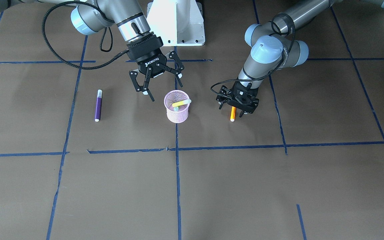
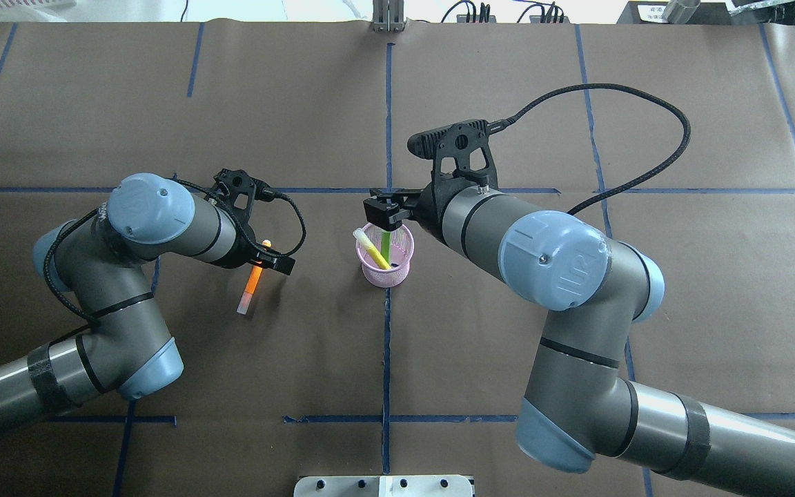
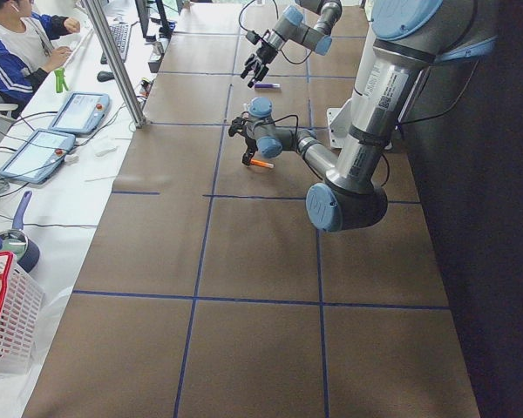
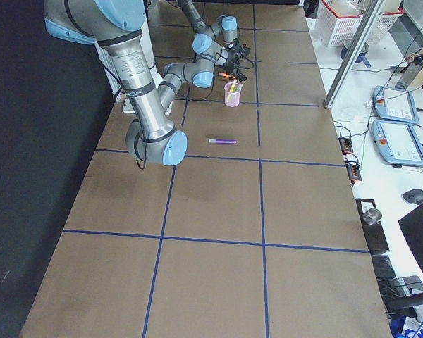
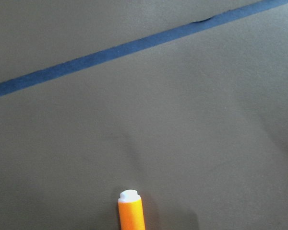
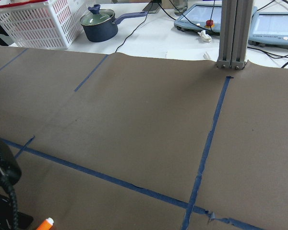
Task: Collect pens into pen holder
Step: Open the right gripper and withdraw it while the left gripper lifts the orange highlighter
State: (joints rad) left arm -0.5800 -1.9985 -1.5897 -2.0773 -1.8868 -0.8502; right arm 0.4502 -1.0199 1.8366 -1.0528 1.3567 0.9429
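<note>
Around the pink wire-mesh pen holder [image 1: 176,115], a small round cup standing on a blue tape line [image 1: 177,143] over brown paper, four slim pens show. The yellow pen [image 1: 180,103] and green pen [image 2: 384,243] lean inside it, while the purple pen [image 1: 98,106] and orange pen [image 1: 233,115] lie flat on opposite sides. The right gripper [image 1: 160,86] hangs just beside the holder, fingers spread, empty. The left gripper [image 1: 233,110] covers part of the orange pen but is not clamped on it.
</note>
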